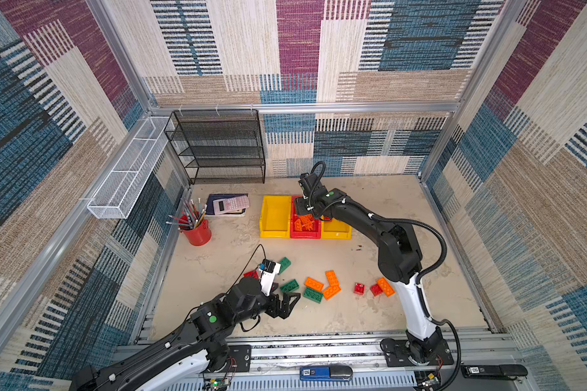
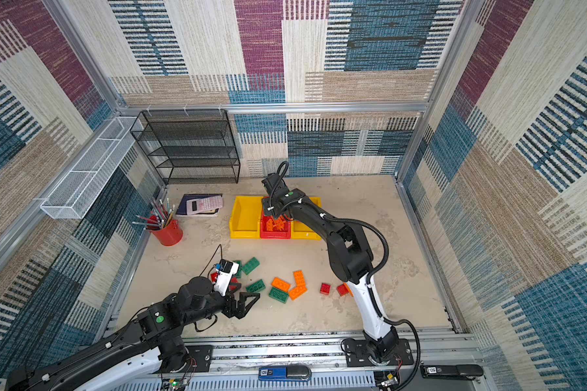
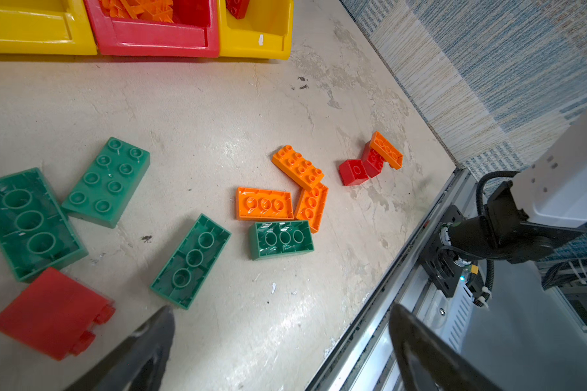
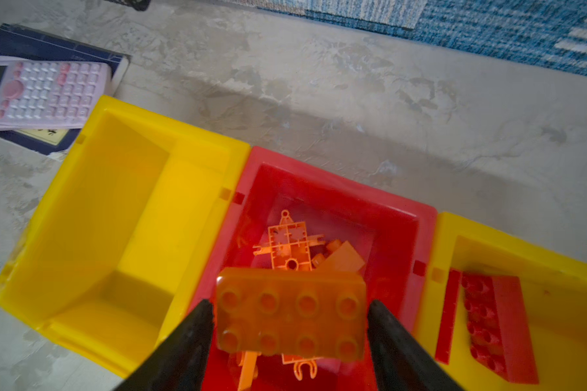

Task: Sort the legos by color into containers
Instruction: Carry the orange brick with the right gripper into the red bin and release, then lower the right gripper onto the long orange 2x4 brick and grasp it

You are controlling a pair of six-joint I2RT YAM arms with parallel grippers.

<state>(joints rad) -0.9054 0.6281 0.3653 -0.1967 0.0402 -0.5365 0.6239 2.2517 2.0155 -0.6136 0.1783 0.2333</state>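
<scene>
Our right gripper (image 4: 290, 304) flanks a blurred orange eight-stud brick (image 4: 290, 321) above the red plastic bin (image 4: 336, 189); gripped or released, we cannot tell. Our left gripper (image 3: 282, 308) gapes empty.

Black at the joints, white on link shells of left arm (image 1: 183, 365) and right arm (image 1: 415, 304); green dot (image 1: 212, 318) near each wrist; ribbed black cable (image 1: 443, 245) looping at right
</scene>
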